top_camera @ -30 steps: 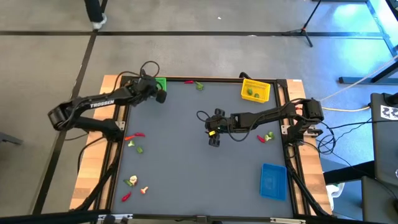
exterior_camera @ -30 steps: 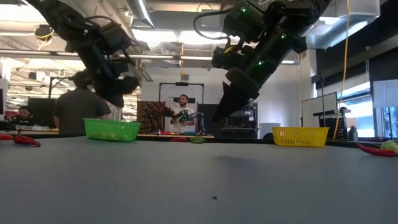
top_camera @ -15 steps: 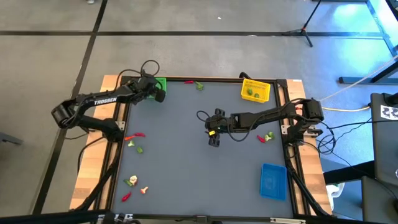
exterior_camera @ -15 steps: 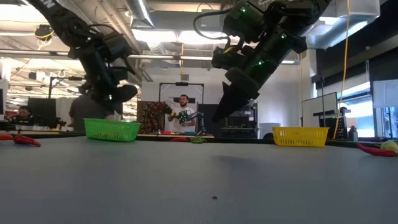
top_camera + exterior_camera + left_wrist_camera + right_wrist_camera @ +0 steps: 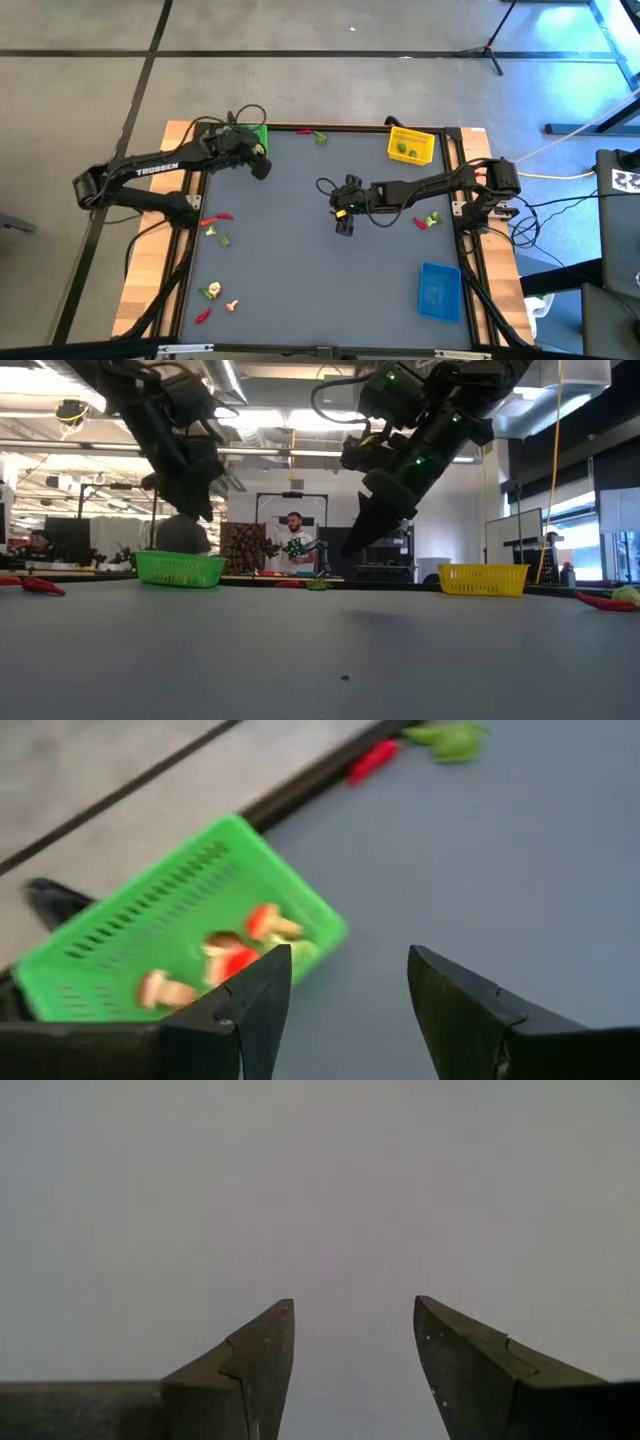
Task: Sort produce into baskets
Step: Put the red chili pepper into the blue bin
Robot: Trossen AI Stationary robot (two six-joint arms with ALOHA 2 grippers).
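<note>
At the near edge of the dark grey table (image 5: 300, 260), the blue basket (image 5: 439, 291) lies in the near right corner, close against the table's right rail. Across from it, near the near left corner, sits a small cluster: a red chili piece (image 5: 203, 316), a pale mushroom piece (image 5: 231, 305) and a green-and-white piece (image 5: 211, 292), all just inside the left edge. Farther up that same edge lie another red chili (image 5: 217, 217) and a green piece (image 5: 224, 239), near each other.

The middle of the mat is bare, wide open from the near edge up to the arms. The right gripper (image 5: 343, 225) hangs over the centre, clear of the surface in the low view, its fingers (image 5: 250, 1370) spread apart with nothing between them and only plain mat beneath. Beside the right rail, under that arm's reach, rest a red piece and a green piece (image 5: 431, 218) together.

Farther back, the left gripper (image 5: 259, 167) hovers just inboard of the bright green basket (image 5: 150, 940) at the far left corner. Its fingers (image 5: 250, 1000) stand apart and empty. Inside that basket lie red-and-pale mushroom-like pieces (image 5: 268, 923). Along the far edge, between the two far baskets, lie a red chili and a green leaf piece (image 5: 320, 137). The yellow basket (image 5: 411, 145) sits at the far right corner and holds green pieces.

Beyond the table, the low view shows people in the room behind.
</note>
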